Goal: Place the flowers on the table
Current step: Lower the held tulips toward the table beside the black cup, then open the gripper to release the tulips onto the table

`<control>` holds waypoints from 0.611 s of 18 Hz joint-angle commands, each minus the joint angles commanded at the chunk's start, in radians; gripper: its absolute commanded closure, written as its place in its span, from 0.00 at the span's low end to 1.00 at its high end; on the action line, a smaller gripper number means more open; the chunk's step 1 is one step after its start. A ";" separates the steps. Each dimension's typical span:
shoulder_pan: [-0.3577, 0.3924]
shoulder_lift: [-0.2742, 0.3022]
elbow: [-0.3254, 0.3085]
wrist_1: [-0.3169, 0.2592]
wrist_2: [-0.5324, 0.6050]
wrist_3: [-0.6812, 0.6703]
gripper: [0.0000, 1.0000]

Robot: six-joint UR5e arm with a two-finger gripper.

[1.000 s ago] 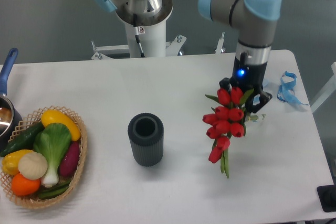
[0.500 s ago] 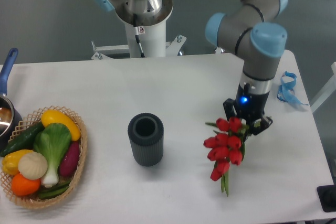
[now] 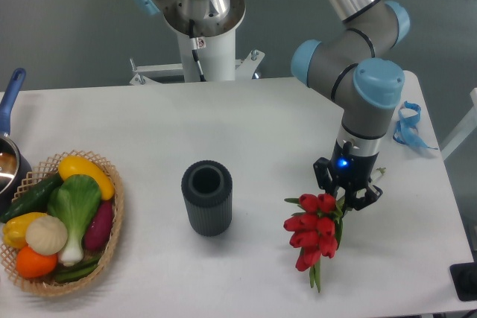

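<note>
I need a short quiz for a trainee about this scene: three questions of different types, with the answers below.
1. True or false: the end effector holds the flowers.
2. What stands at the table's middle? A) dark ribbed cup B) glass bottle C) white bowl
3. Where is the vegetable basket?

Key:
1. True; it grips the bunch.
2. A, the dark ribbed cup.
3. At the table's left edge in the camera view, beside a pot with a blue handle.

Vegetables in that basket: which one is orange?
The small round one at the near end of the basket, just below the white round one. The others are yellow, green, purple or white.
</note>
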 joint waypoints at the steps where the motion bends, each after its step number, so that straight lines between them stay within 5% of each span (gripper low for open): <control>1: 0.000 -0.002 -0.002 0.002 0.000 0.006 0.36; 2: 0.000 -0.002 -0.005 0.006 0.000 0.011 0.12; 3: 0.000 -0.002 -0.006 0.006 0.000 0.011 0.09; 11: 0.000 0.052 0.024 0.005 0.062 0.012 0.00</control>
